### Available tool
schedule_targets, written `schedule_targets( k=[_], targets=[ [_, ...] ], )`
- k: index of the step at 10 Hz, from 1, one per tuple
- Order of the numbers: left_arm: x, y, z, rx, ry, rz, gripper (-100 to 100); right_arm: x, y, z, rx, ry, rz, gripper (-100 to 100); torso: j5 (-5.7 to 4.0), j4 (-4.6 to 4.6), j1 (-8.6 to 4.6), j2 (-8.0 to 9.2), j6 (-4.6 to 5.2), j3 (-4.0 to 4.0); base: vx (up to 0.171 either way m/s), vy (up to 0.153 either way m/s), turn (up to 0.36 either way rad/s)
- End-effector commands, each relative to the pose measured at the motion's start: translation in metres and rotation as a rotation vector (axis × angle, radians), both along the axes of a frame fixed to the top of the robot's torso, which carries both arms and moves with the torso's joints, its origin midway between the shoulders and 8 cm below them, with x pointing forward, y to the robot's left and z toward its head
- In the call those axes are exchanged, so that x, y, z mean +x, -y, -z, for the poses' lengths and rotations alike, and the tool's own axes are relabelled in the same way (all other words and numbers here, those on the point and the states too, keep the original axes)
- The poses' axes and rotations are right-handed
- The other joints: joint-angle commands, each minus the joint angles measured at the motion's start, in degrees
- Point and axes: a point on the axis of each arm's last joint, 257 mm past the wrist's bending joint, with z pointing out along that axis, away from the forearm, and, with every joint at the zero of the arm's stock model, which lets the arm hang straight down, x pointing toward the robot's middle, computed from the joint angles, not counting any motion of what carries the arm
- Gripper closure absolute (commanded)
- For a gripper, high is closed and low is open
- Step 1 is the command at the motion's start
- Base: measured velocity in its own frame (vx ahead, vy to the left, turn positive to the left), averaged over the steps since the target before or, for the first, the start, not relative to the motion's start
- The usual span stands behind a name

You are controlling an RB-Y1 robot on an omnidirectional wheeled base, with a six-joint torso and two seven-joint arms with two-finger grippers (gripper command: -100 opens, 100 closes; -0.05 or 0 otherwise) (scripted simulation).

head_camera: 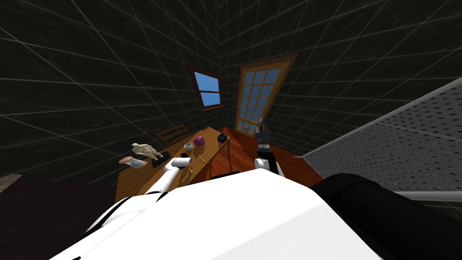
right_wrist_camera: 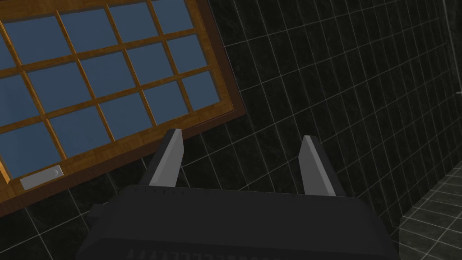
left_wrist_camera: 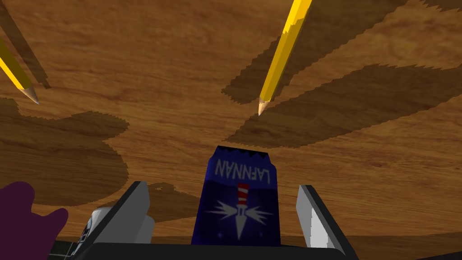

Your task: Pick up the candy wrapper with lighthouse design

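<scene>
**A:** What does the head view show?

**B:** A wooden table (head_camera: 131,185) with the left arm (head_camera: 168,176) stretched out over it. The arm's end is near a small cup (head_camera: 188,146). Further along the table are a purple lump (head_camera: 199,140) and a dark blue box (head_camera: 221,137). A pale figurine (head_camera: 145,150) stands towards the left side. The right gripper (head_camera: 262,131) is raised off to the right, apart from the table.

**A:** And the left wrist view?

**B:** The left gripper (left_wrist_camera: 223,186) is low over the wood, its fingers held wide. The wrapper (left_wrist_camera: 237,203) is dark blue with a red-and-white lighthouse and white rays. It sits on the table between the two fingers, with a gap on each side, touching neither. A yellow pencil (left_wrist_camera: 282,54) points its tip towards the wrapper's far edge, and a second pencil (left_wrist_camera: 16,74) lies well off to one side. The purple lump is just outside one finger.

**A:** And the right wrist view?

**B:** The right gripper's fingers are spread wide, with nothing between them
</scene>
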Motion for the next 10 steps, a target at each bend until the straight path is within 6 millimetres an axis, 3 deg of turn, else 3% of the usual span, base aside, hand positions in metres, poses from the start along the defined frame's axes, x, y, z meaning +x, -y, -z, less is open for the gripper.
schedule_targets(
  k=[1, 3, 4, 8, 9, 10],
  targets=[
    [-0.0005, -0.0018, 0.0024, -0.001, 0.001, -0.010, -100, 0.0000, 0.0000, 0.0000, 0.000, 0.000, 0.000, 0, 0.00, 0.00, 0.00, 0.00, 0.00, 0.00, -0.026, 0.025, -0.050],
    [-0.0011, -0.0035, 0.0025, 0.000, 0.000, -0.017, -100, 0.0000, 0.0000, 0.0000, 0.000, 0.000, 0.000, 0, -0.01, -0.02, -0.07, -0.10, -0.01, -0.06, -0.015, 0.013, -0.050],
    [-0.0011, -0.0037, 0.0026, -0.001, 0.001, -0.019, 100, 0.0000, 0.0000, 0.0001, 0.000, 0.000, 0.000, 0, -0.02, -0.03, -0.10, -0.14, -0.03, -0.08, -0.003, 0.003, 0.011],
    [-0.0018, -0.0042, 0.0028, 0.001, -0.001, -0.018, 100, 0.0000, 0.0000, 0.0001, 0.000, 0.000, 0.000, 0, 0.00, -0.02, -0.11, -0.19, -0.02, -0.10, 0.000, 0.000, 0.000],
    [-0.0017, -0.0041, 0.0028, 0.000, -0.001, -0.018, 0, 0.0000, 0.0000, 0.0001, 0.000, 0.000, 0.000, 0, -0.01, -0.03, -0.12, -0.19, -0.02, -0.10, 0.000, 0.000, 0.000],
    [0.0016, 0.0013, 0.0003, 0.000, 0.001, 0.005, 100, 0.0000, 0.0000, 0.0001, 0.000, 0.000, 0.000, 0, -0.01, -0.03, -0.12, -0.20, -0.02, -0.10, 0.035, -0.025, 0.188]
  ],
)
